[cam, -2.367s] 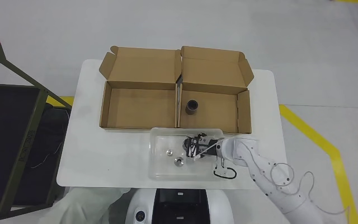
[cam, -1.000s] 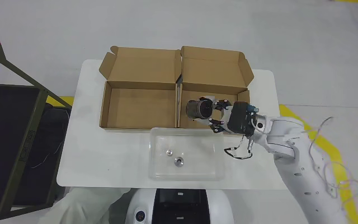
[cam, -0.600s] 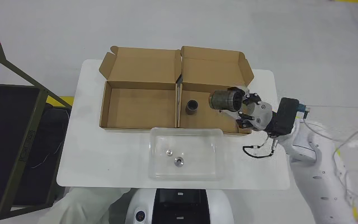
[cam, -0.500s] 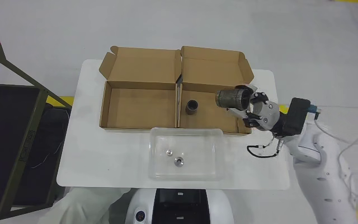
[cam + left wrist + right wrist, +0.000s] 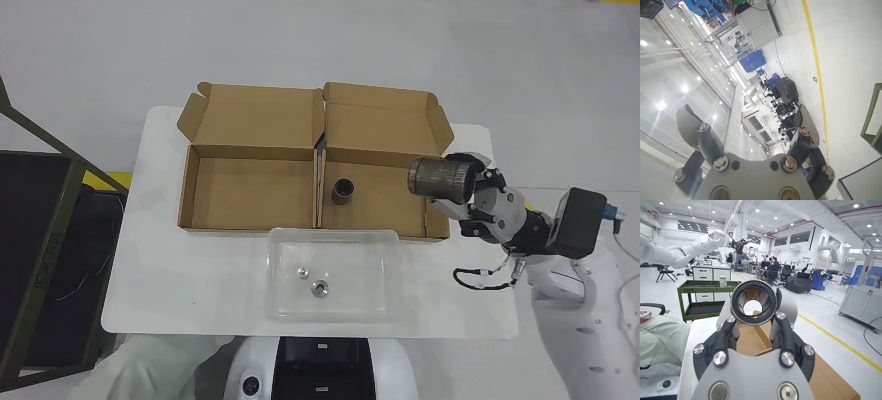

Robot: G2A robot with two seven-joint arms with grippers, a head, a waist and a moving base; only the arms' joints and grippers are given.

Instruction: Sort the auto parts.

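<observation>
One white table (image 5: 160, 250) bearing a clear tray (image 5: 360, 292) stands on pale floor (image 5: 300, 40).

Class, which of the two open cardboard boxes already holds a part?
The box nearest the right gripper: a small dark cylinder stands in it, while the other box has a bare floor.

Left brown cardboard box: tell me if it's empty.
Empty: the left brown cardboard box shows only bare cardboard floor inside, lid flap open.
</observation>
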